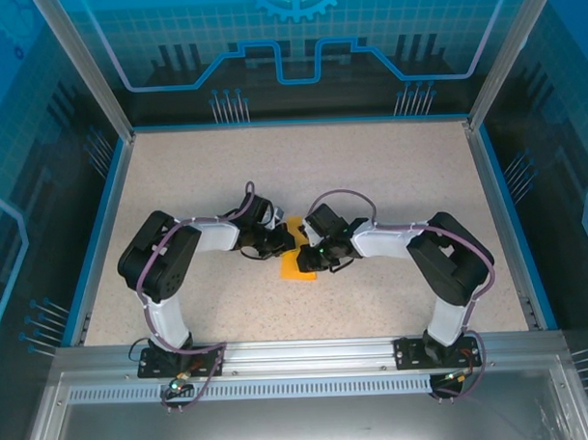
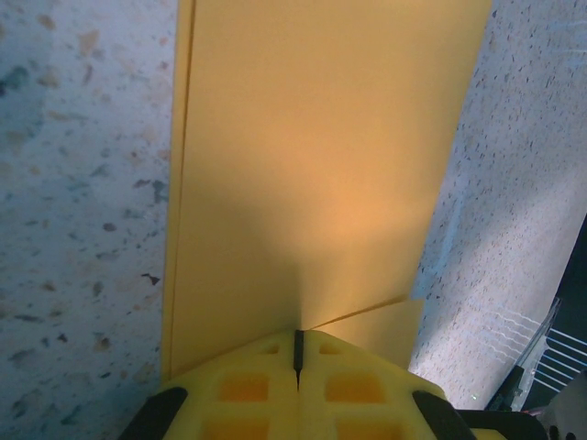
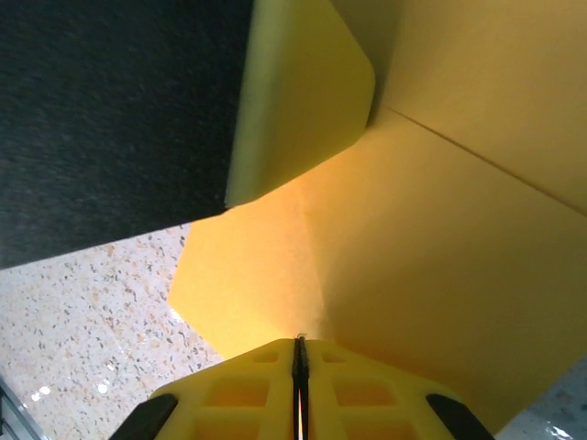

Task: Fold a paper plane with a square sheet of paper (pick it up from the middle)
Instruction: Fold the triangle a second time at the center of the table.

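At the middle of the speckled beige table [image 1: 389,178], the thin orange-yellow square sheet of paper [image 1: 294,268], creased into layers, sits between the two arms, with the left gripper [image 2: 298,339] and the right gripper [image 3: 299,344] each pressed together, pinching its edge.

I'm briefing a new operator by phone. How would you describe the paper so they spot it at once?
On the speckled table, look to the middle, where the left gripper and right gripper meet. The folded orange-yellow paper sits between them: a thin creased sheet, unlike the bulky black and white arms.
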`<state>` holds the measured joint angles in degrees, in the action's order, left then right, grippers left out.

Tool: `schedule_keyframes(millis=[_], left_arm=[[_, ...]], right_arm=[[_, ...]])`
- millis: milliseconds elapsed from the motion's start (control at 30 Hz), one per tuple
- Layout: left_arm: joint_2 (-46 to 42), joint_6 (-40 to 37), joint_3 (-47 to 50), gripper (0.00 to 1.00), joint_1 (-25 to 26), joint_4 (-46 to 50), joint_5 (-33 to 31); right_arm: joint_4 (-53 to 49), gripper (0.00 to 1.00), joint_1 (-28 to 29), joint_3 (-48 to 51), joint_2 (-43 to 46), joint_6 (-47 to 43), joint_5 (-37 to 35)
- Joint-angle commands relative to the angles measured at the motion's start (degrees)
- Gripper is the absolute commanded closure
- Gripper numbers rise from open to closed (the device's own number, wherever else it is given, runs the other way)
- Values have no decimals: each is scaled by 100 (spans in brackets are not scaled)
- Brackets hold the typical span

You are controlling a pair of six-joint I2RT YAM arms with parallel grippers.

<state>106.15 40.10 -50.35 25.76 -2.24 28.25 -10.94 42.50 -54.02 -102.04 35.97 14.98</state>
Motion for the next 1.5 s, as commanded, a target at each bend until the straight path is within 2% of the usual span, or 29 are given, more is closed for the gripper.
schedule_keyframes(millis=[0,167,467,900,1200,1467], left_arm=[[178,-55,254,97,43,672,-524],[203,-37,214,97,34,768,-643],[301,-11,188,97,37,822,-694],[367,20,135,97,30,1026,-900],[412,50,151,97,33,988,-909],[429,68,132,97,27,972,-884]], right_arm=[[-261,90,56,-135,-82,-8,-189],[-444,90,33,-47,-62,-107,-295],[-288,90,-47,258,-15,-117,17],[-687,90,-93,331,387,-241,-110],[-802,90,-91,848,483,-256,-165],[-864,90,-86,874,1174,-248,-83]])
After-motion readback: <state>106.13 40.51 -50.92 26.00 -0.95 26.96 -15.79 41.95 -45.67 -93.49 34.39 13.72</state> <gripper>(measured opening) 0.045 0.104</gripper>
